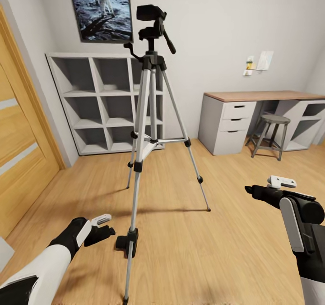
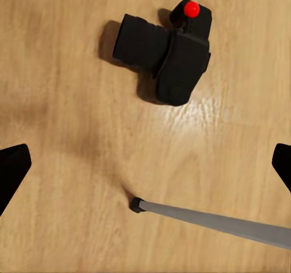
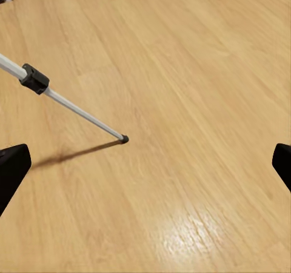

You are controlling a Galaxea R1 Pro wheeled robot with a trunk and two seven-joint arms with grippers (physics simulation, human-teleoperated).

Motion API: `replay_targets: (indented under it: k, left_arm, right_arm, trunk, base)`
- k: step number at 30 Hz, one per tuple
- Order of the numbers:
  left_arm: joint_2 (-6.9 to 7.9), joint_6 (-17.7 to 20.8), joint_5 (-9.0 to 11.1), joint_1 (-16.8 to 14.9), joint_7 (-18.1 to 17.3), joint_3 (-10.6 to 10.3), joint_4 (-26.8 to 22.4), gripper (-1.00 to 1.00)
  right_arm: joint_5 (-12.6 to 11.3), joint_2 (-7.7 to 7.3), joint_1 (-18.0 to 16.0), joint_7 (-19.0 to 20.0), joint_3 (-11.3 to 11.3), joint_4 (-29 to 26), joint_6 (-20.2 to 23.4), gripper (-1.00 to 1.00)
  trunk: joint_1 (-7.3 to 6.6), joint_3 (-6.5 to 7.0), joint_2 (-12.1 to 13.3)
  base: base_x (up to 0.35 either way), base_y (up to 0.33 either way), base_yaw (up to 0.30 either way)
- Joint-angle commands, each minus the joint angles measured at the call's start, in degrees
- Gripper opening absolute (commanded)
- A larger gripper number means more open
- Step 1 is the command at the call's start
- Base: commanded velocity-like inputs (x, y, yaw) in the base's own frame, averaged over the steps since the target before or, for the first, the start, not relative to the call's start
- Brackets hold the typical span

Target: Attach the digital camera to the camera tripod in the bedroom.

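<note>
The digital camera lies on the floor just ahead of my open, empty left gripper, lens barrel sideways; my right gripper, also open, is well apart.

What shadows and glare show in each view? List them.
Head view: soft shadows stretch left across the floor from the camera tripod. Left wrist view: the digital camera casts a dark shadow; glare sits beside it. Right wrist view: a tripod leg throws a shadow; glare patch below.
</note>
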Motion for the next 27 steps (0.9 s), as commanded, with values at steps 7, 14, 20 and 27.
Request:
replay_targets:
  k: [7, 14, 20, 27]
  left_arm:
    - [0.29, 0.31, 0.22, 0.00, -0.04, 0.39, -0.05, 1.00]
    - [0.36, 0.32, 0.22, 0.00, -0.04, 0.46, -0.06, 1.00]
    - [0.47, 0.06, 0.18, 0.34, -0.09, 0.28, -0.07, 1.00]
    - [1.04, -1.67, 0.16, 1.11, -0.12, 0.05, -0.14, 1.00]
  right_arm:
    - [-0.60, -0.02, -0.04, -0.58, 0.02, -0.05, 0.21, 1.00]
    - [-0.60, -0.02, -0.04, -0.56, 0.02, -0.05, 0.21, 1.00]
    - [-0.60, -0.01, -0.04, -0.56, 0.02, -0.05, 0.21, 1.00]
    - [-0.60, -0.01, -0.04, -0.62, 0.02, -0.05, 0.21, 1.00]
  trunk:
    - [0.16, -1.61, -0.12]
    - [0.29, -2.72, -0.19]
    - [0.29, -2.72, -0.19]
    - [0.29, -2.72, -0.19]
  base:
    - [0.000, 0.000, 0.000]
    - [0.000, 0.000, 0.000]
    - [0.000, 0.000, 0.000]
    - [0.000, 0.045, 0.000]
